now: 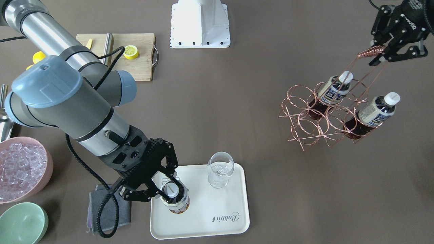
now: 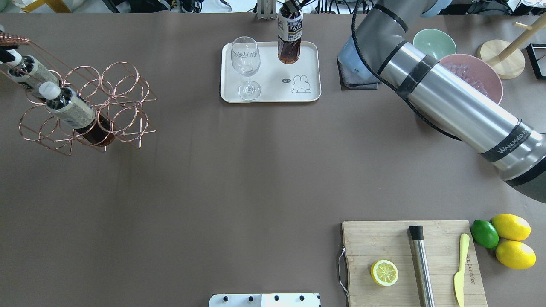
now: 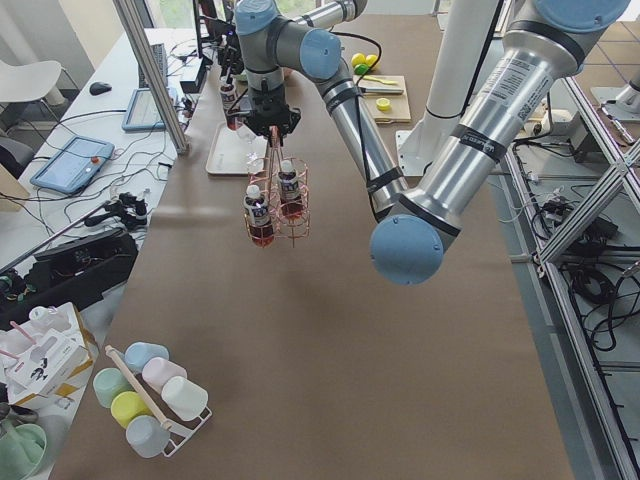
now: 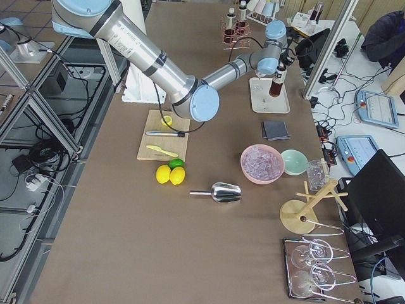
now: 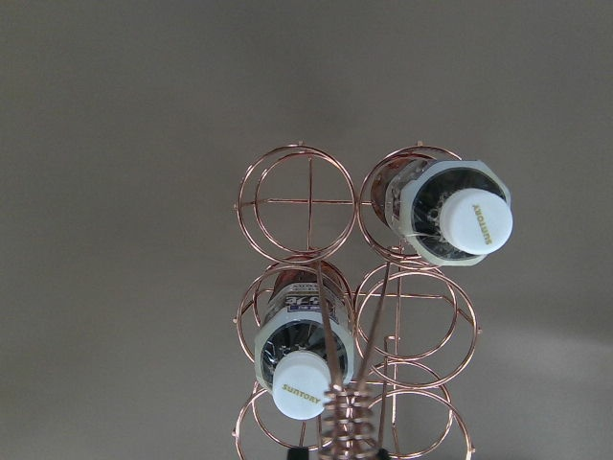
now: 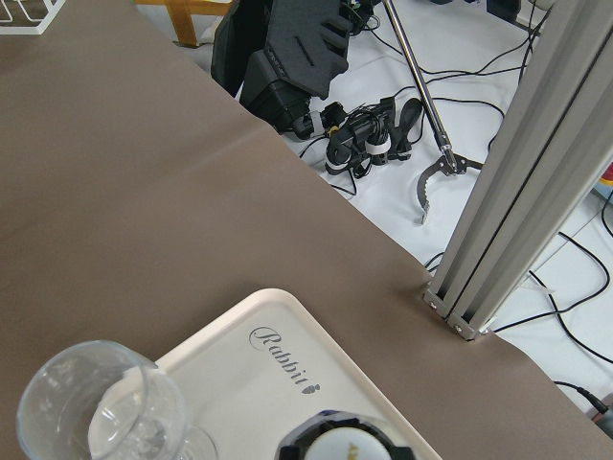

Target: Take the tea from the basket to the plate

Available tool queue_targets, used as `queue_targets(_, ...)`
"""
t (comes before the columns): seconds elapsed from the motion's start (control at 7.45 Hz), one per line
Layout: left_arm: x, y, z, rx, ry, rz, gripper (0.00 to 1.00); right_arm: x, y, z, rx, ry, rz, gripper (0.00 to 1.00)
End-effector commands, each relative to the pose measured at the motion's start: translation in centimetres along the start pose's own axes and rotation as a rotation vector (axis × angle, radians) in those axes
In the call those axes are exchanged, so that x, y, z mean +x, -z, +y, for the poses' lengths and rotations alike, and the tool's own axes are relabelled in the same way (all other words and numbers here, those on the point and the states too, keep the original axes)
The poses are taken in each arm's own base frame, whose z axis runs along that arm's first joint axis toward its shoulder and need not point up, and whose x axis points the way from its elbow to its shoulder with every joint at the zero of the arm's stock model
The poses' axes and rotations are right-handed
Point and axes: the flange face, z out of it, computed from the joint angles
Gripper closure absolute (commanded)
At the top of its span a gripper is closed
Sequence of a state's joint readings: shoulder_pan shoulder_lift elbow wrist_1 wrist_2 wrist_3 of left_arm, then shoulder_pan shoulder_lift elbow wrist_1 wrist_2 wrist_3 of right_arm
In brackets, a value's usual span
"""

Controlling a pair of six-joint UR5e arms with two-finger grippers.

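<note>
One tea bottle (image 1: 175, 200) is held above the cream plate (image 1: 217, 217), next to a stemmed glass (image 1: 220, 169). My right gripper (image 1: 169, 190) is shut on its neck from above. The bottle also shows in the overhead view (image 2: 290, 40) above the plate (image 2: 273, 91). The wire basket (image 1: 305, 118) hangs in the air far to the side and holds two more tea bottles (image 1: 334, 89) (image 1: 376, 110). My left gripper (image 1: 381, 54) is shut on the basket's coiled handle (image 5: 347, 422).
A pink bowl of ice (image 1: 20, 169), a mint bowl (image 1: 22, 223) and a grey cloth (image 1: 93, 206) lie beside the plate under my right arm. A cutting board (image 1: 135, 64) with a lemon half lies near the robot base (image 1: 200, 23).
</note>
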State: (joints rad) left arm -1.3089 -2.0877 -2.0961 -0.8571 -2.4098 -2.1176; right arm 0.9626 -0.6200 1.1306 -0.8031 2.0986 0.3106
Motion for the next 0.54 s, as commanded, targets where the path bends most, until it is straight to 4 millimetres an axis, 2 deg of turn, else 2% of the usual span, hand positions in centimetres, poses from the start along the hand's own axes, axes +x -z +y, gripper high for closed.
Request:
queue_targets(0.0, 0.8, -0.4, -11.7, 0.049, -0.147, -0.019, 1.00, -1.1, -2.1, 2.9, 0.034, 0.013, -0.004, 1.00)
queue_targets(0.13, 2.3, -0.7, -14.2, 0.057, -0.168, -0.036, 1.00, -0.6, -2.4, 4.1, 0.030, 0.011, -0.004, 1.00)
queue_targets(0.27, 4.1, -1.7, -15.5, 0.061, -0.198, -0.066, 1.00, -0.4, -2.4, 4.6, 0.036, 0.014, -0.006, 1.00)
queue_targets(0.4, 5.9, -1.7, -17.0, 0.061, -0.208, -0.078, 1.00, -0.3, -2.4, 4.9, 0.035, 0.014, -0.006, 1.00)
